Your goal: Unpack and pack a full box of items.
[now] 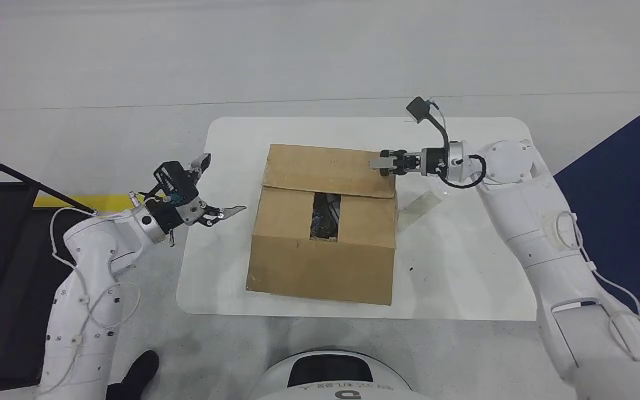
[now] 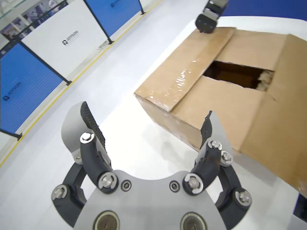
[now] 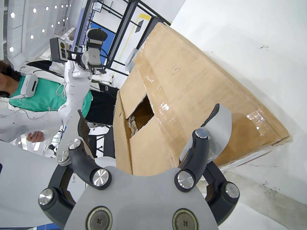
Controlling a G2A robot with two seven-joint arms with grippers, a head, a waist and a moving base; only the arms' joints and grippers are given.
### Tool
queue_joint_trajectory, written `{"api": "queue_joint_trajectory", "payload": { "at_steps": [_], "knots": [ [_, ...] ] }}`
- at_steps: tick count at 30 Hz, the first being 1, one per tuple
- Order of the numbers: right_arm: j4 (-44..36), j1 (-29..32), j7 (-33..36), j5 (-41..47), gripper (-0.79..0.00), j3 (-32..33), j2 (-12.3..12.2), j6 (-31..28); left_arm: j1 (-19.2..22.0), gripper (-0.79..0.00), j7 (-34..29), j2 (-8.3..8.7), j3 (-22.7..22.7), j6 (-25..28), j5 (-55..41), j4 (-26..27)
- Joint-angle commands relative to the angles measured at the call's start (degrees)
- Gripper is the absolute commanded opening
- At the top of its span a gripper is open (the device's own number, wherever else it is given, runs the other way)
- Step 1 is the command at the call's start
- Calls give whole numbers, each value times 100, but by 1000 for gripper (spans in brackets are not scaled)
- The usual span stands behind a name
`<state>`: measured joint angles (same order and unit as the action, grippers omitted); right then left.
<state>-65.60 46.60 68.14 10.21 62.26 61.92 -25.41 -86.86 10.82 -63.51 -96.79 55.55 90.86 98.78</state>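
Left claw (image 2: pixel 146 108) was spread wide with nothing between its fingers, held over the counter (image 2: pixel 134 144) just beside the box's (image 2: pixel 239 111) left side and apart from it. In the top view this claw (image 1: pixel 218 186) sat over the counter's (image 1: pixel 450 280) left edge.

Right claw (image 3: pixel 148 109) was also spread, and an upper edge of the box (image 3: pixel 191 77) ran between its fingers; contact could not be judged. The top view put the right claw (image 1: pixel 378 162) at the far right corner of the box (image 1: pixel 300 260). The left wrist view showed the right claw (image 2: pixel 205 25) touching or just above the box top.

Box was mid-counter, its flaps folded down with a gap (image 1: pixel 325 215) between them. From above the gap looked dark. The right wrist view added crumpled brown paper (image 3: pixel 132 124) at the gap's (image 3: pixel 142 111) edge, and glossy tape along the box top
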Motion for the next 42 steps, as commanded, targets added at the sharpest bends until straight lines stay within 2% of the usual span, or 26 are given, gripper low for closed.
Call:
{"api": "queue_joint_trajectory", "payload": {
  "at_steps": [1, 6, 11, 14, 18, 22, 29, 36, 39, 42],
  "knots": [
    [49, -64, 7, 5, 0, -44, 12, 46, -87, 0, 191, 51, -67, 245, 244, -26],
    [213, -241, 14, 22, 0, -179, 56, 133, -353, 0, 927, 300, 223, 245, 1043, 57],
    [351, -369, 2, 54, 0, -299, 99, 155, -374, 0, 1138, 528, 479, 245, 2047, 110],
    [402, -421, -14, 55, 0, -345, 116, 164, -323, 0, 1463, 611, 588, 245, 2130, -26],
    [444, -446, -51, 49, 0, -386, 129, 173, -188, 0, 1578, 681, 650, 218, 2359, -209],
    [485, -437, -100, 66, 0, -384, 129, 154, 21, 0, 1822, 727, 841, 17, 2635, -439],
    [460, -421, -117, 62, 0, -359, 116, 117, 766, 0, 2901, 776, 1425, -659, 3171, -1532],
    [448, -361, -136, 84, 0, -283, 85, 73, 1630, 0, 3800, 805, 2080, -819, 3691, -2755],
    [428, -343, -148, 90, 0, -273, 79, 77, 2073, 0, 4093, 796, 2162, -1448, 3742, -3537],
    [394, -324, -165, 59, 0, -270, 72, 81, 2132, 0, 4102, 790, 2120, -1574, 3652, -3646]
  ]
}}
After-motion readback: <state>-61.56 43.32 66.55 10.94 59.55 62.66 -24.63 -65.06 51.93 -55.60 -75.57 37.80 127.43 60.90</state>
